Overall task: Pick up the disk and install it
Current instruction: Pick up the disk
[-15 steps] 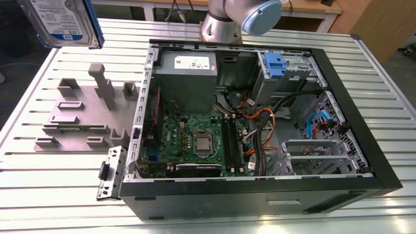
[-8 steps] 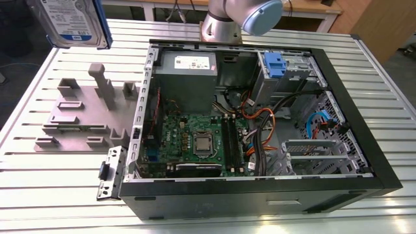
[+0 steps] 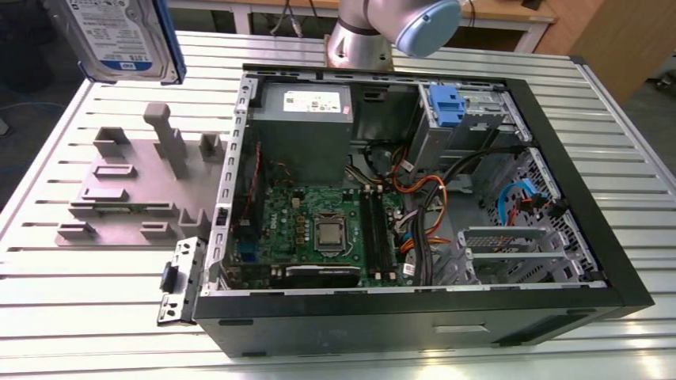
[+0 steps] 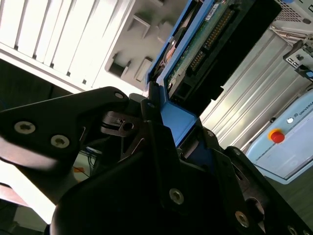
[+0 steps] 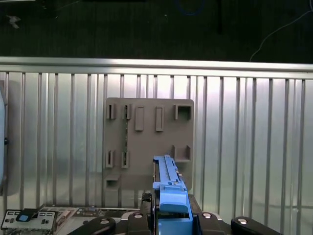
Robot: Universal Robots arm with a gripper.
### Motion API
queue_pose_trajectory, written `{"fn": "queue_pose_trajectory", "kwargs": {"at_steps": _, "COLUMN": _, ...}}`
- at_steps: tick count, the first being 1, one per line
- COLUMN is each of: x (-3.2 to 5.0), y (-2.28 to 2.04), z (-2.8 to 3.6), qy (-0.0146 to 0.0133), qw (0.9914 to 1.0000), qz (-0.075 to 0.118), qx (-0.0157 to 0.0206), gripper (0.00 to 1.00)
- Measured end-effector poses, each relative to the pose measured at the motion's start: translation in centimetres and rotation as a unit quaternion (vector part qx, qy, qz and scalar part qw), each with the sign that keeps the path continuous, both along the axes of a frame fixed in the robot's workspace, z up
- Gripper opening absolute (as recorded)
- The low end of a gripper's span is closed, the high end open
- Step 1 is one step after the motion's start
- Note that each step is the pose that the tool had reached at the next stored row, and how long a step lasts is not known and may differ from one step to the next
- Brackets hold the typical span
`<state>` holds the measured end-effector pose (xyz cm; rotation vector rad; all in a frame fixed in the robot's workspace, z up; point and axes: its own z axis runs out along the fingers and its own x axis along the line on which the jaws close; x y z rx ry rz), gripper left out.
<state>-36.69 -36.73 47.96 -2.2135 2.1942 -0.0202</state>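
Note:
The disk (image 3: 114,36), silver-grey with a white and blue label and blue side rails, hangs in the air above the table's far corner at the exterior view's left, beyond the grey holder. In the second wrist view my gripper (image 4: 166,128) is shut on the disk (image 4: 208,41), its black fingers (image 4: 151,147) clamped on the blue rail, with the circuit-board side showing. In the first wrist view the disk (image 5: 168,188) stands edge-on between the fingers of my gripper (image 5: 171,219), high above the grey holder (image 5: 149,142).
An open computer case (image 3: 623,269) lies on the slatted metal table (image 3: 63,261), with a motherboard, a grey power-supply box (image 3: 304,119) and a metal cage with a blue latch (image 3: 449,107). The grey holder (image 3: 138,182) with upright posts stands beside the case. The arm's base (image 3: 365,39) rises behind it.

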Motion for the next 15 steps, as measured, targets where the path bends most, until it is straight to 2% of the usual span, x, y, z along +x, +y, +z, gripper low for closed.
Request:
{"fn": "queue_pose_trajectory", "kwargs": {"at_steps": 5, "x": 0.24, "y": -0.71, "z": 0.00, "qy": 0.0000, "qw": 1.00000, "qz": 0.000, "qx": -0.0009, "gripper": 0.36}}
{"fn": "queue_pose_trajectory", "kwargs": {"at_steps": 9, "x": 0.91, "y": -0.83, "z": 0.00, "qy": 0.0000, "qw": 1.00000, "qz": 0.000, "qx": -0.0019, "gripper": 0.36}}
{"fn": "queue_pose_trajectory", "kwargs": {"at_steps": 15, "x": 2.40, "y": -0.89, "z": 0.00, "qy": 0.0000, "qw": 0.99999, "qz": 0.000, "qx": -0.0032, "gripper": 0.36}}
